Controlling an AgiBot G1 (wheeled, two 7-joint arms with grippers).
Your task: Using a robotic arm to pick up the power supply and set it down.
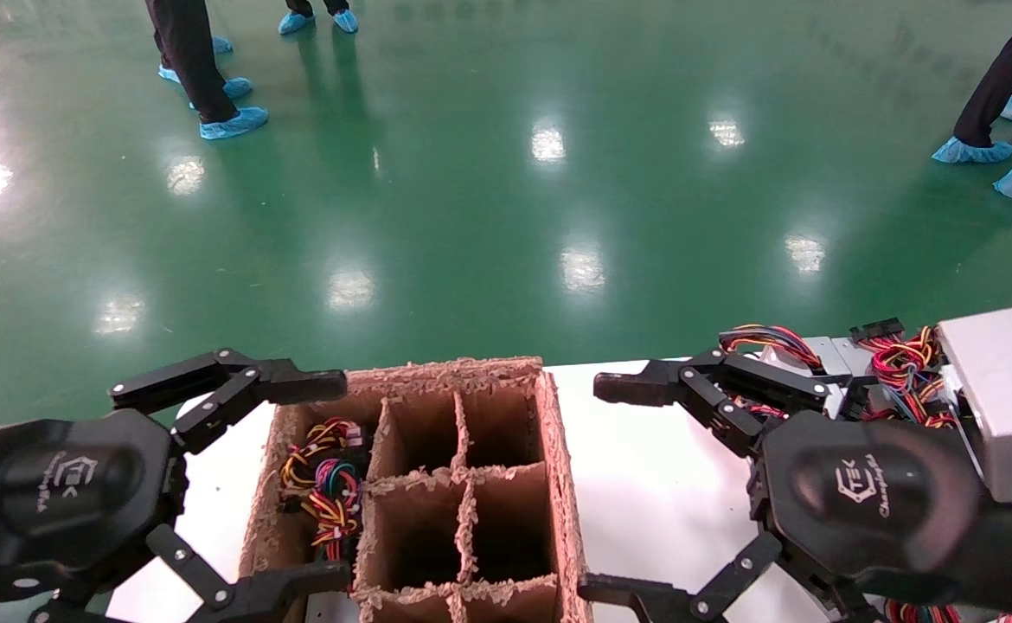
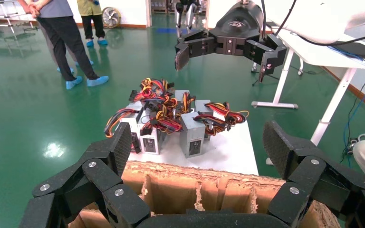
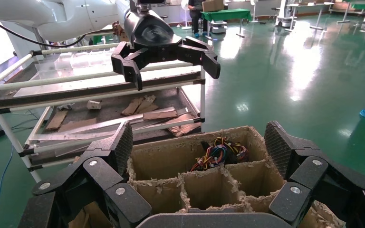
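Observation:
Several grey power supplies (image 2: 190,133) with coloured cable bundles stand grouped on the white table (image 1: 662,484), at its far right in the head view (image 1: 852,359). Another power supply, seen as a tangle of cables (image 1: 329,484), sits in the far left cell of the divided cardboard box (image 1: 558,450); the right wrist view shows these cables (image 3: 221,152) too. My left gripper (image 1: 333,478) hovers open over the box's left side. My right gripper (image 1: 603,489) hangs open above bare table between the box and the group. Neither holds anything. The silver-grey block beside the right arm is one of the power supplies.
Other box cells (image 3: 204,185) look empty. People in blue shoe covers (image 1: 233,121) stand on the green floor beyond the table. A tube rack with cardboard scraps (image 3: 142,107) stands on the left arm's side. A white desk leg (image 2: 332,104) stands past the right arm.

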